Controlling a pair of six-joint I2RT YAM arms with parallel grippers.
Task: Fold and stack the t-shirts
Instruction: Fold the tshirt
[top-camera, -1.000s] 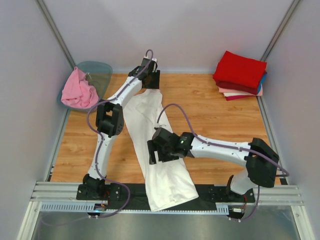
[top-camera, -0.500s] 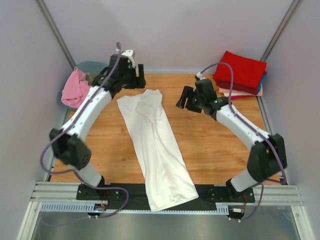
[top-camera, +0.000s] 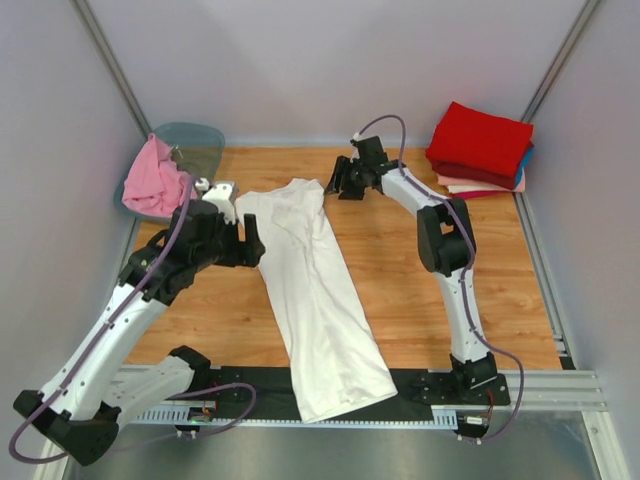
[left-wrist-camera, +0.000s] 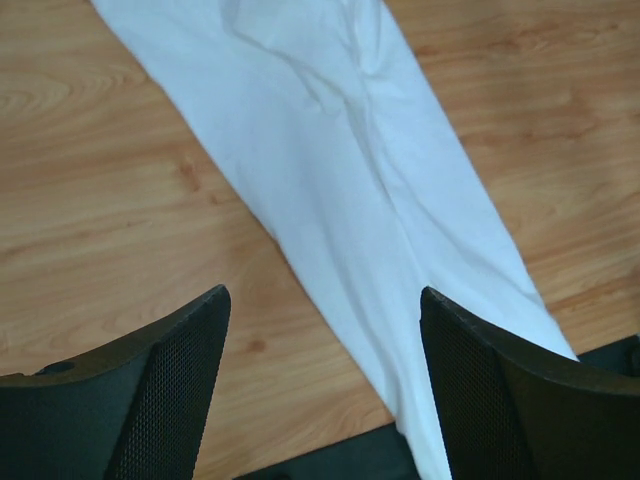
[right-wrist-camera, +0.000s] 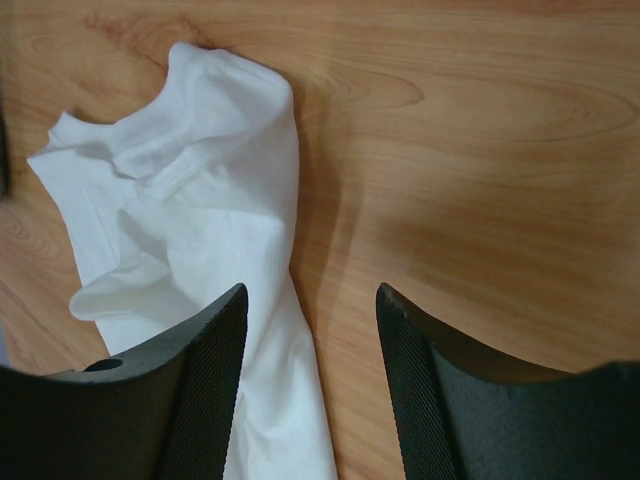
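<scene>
1. White cotton in the top view: the white t-shirt (top-camera: 318, 300) lies folded into one long narrow strip on the wooden table (top-camera: 430, 300). It runs from the far middle towards the near edge, where its lower end lies over the black base rail (top-camera: 425, 385).
2. In the same view, the left arm has its elbow swung low past the near-left corner, with the forearm reaching up and inward. The left gripper (top-camera: 250, 243) hangs just beside the strip's left edge, near the collar end.
3. The right arm rises steeply from its base, bends at the elbow and stretches to the far middle. The right gripper (top-camera: 335, 186) sits just beside the strip's top right corner.
4. A pink t-shirt (top-camera: 155, 182) is heaped in the grey-green tub (top-camera: 205, 138) at the far left. At the far right is a folded stack, with a red t-shirt (top-camera: 482, 140) on top and a blue edge (top-camera: 527, 157) and a pale peach t-shirt (top-camera: 465, 186) showing beneath.
5. In the left wrist view, the left gripper (left-wrist-camera: 322, 310) is released, its fingers (left-wrist-camera: 170, 390) spread wide with nothing between them. Below, the white t-shirt (left-wrist-camera: 350, 180) crosses the wood diagonally.
6. In the right wrist view, the right gripper (right-wrist-camera: 310, 300) also holds nothing, and its fingers (right-wrist-camera: 200, 390) stand apart. The rumpled collar end of the white t-shirt (right-wrist-camera: 190, 180) lies below, towards the left finger, and bare table (right-wrist-camera: 480, 150) lies under the other.
</scene>
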